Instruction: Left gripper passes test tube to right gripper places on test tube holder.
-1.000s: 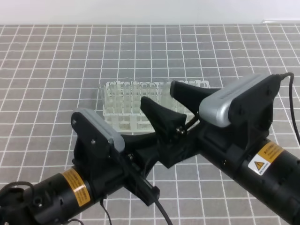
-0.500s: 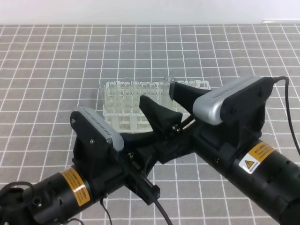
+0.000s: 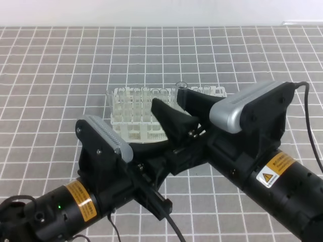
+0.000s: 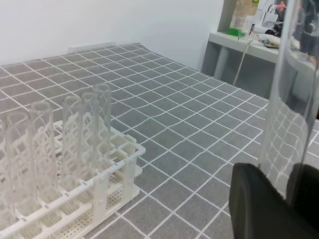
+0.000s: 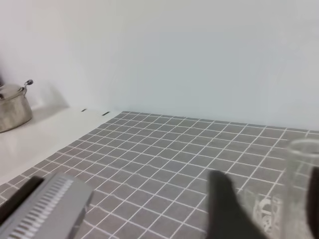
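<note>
Two of my grippers meet in front of the test tube holder (image 3: 151,113). My left gripper (image 4: 279,199) clamps the upright test tube (image 4: 286,99); my right gripper (image 3: 180,108) brackets its top, fingers apart, contact unclear.

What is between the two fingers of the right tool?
The test tube stands upright between the right tool's fingers, clearest in the right wrist view.
</note>
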You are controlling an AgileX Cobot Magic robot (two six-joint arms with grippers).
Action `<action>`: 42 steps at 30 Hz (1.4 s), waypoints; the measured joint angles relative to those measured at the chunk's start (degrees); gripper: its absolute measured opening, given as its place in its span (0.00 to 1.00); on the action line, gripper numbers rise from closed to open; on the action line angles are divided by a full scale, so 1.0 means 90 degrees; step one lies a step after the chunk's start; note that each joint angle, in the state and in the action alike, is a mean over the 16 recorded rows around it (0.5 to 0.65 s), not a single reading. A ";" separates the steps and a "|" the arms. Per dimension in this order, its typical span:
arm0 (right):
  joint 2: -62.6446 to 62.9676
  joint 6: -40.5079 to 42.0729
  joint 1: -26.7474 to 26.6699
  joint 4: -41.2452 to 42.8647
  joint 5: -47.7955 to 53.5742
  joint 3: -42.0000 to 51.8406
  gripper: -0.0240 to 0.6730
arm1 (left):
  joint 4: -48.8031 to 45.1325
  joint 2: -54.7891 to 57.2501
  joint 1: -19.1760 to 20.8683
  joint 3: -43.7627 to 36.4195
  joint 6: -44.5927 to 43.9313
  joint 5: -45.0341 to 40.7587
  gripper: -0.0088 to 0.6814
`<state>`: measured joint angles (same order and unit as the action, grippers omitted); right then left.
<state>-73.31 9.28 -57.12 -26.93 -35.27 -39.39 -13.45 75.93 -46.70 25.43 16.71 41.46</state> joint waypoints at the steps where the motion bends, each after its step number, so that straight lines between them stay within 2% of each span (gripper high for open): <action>1: 0.0000 0.0005 0.0001 -0.0004 -0.0008 0.0000 0.49 | 0.0000 0.0003 0.0000 0.0001 0.0000 -0.0005 0.10; 8: 0.0000 0.0055 0.0006 -0.0037 -0.0064 0.0000 0.28 | 0.0000 -0.0006 0.0000 -0.0003 0.0005 0.0019 0.10; 13: 0.0000 0.0091 0.0010 -0.0056 -0.0090 0.0000 0.20 | 0.0000 -0.0014 0.0000 -0.0003 0.0012 0.0016 0.12; 20: 0.0000 0.0084 0.0003 -0.0051 -0.0052 0.0000 0.19 | -0.0001 -0.0017 0.0000 -0.0002 0.0049 -0.0028 0.24; 28: 0.0044 0.0129 -0.0015 -0.0063 0.0074 0.0000 0.18 | -0.0038 -0.0162 0.0000 -0.0002 0.0218 -0.0284 0.45; 32: 0.0180 0.0436 -0.0023 -0.0283 0.0201 0.0000 0.18 | -0.0096 -0.0560 -0.0001 0.0001 0.0284 -0.0689 0.50; 36: 0.0404 0.0964 -0.0024 -0.0703 0.0392 0.0000 0.18 | -0.0159 -0.1357 0.0001 0.0001 0.0332 -0.1401 0.44; 42: 0.0766 0.1821 -0.0024 -0.1423 0.0788 0.0000 0.18 | -0.0238 -0.3111 0.0003 -0.0008 0.0321 -0.3041 0.23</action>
<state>-66.41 25.67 -57.33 -39.73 -28.18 -39.39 -15.59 47.93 -46.67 25.36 19.60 14.09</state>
